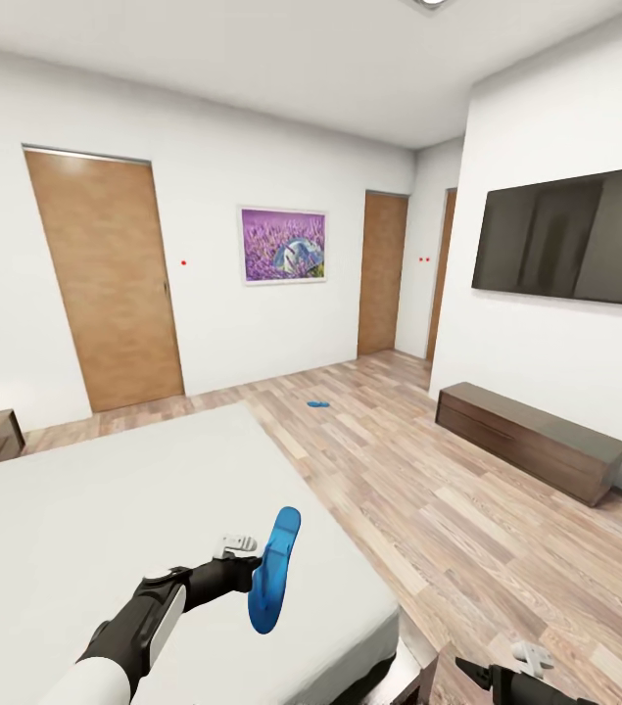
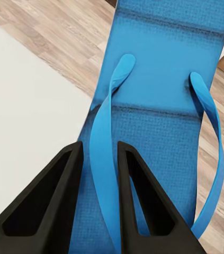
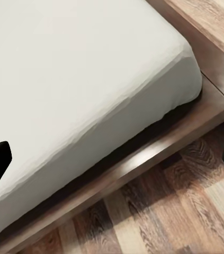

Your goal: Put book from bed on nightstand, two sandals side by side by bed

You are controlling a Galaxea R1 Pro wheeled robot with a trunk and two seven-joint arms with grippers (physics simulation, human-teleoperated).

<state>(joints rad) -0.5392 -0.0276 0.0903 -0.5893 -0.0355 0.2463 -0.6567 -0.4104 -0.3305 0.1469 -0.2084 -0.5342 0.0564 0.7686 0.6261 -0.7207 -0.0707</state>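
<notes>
We see the left gripper [image 2: 100,169] clamped on a sandal's [image 1: 273,571] strap, above the bed [image 1: 105,509]; second sandal [image 1: 317,402] lies far off on the floor [image 1: 428,509].

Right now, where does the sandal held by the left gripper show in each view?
Head view: held sandal low centre, upright over the bed's foot end.
Left wrist view: it runs up the picture, one strap between the left gripper's fingers.
Right wrist view: no sandal.
Shared landmark: the pale mattress edge against the plank floor.

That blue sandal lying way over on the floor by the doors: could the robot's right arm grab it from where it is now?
Probably not. The far sandal lies across open floor, well beyond the right gripper, which hangs low by the bed corner. Nothing blocks it; the robot would likely have to roll closer.
</notes>
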